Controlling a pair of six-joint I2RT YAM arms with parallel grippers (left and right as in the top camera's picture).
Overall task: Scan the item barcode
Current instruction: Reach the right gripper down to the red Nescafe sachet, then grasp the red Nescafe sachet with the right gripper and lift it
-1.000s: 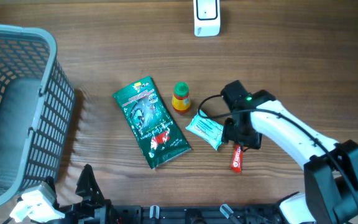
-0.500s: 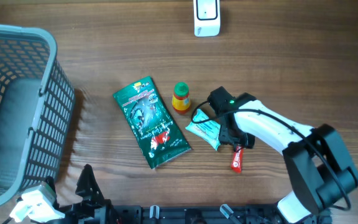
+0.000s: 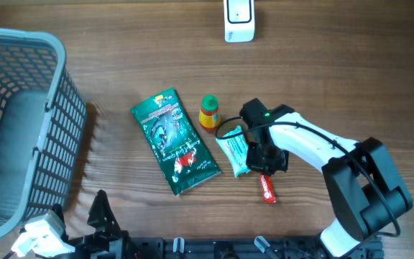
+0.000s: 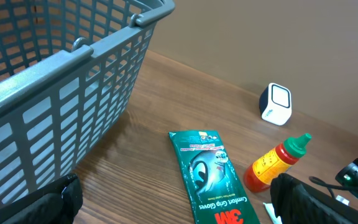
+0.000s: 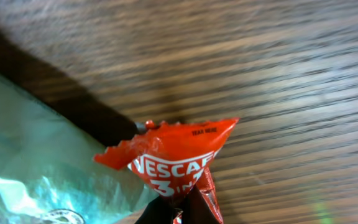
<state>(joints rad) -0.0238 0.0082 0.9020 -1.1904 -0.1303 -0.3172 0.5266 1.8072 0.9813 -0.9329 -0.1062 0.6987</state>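
My right gripper [image 3: 266, 164] is shut on the top end of a red Nescafe 3-in-1 sachet [image 3: 267, 188], which lies on the wooden table. In the right wrist view the sachet [image 5: 180, 158] is pinched and crumpled between the dark fingertips [image 5: 166, 214] at the bottom edge, where the right gripper [image 5: 188, 213] shows. No barcode is visible on it. A white scanner [image 3: 238, 19] stands at the far edge of the table. My left gripper [image 4: 179, 208] is open over the near left of the table, with nothing between its fingers.
A pale teal packet [image 3: 233, 152] touches the sachet's left side. A green 3M gloves pack [image 3: 173, 141] and a small sauce bottle [image 3: 209, 112] lie further left. A grey mesh basket [image 3: 62, 108] fills the left side.
My right gripper has shifted left and closed on the red sachet. The sachet and the teal packet have been nudged and turned. The left arm has not moved.
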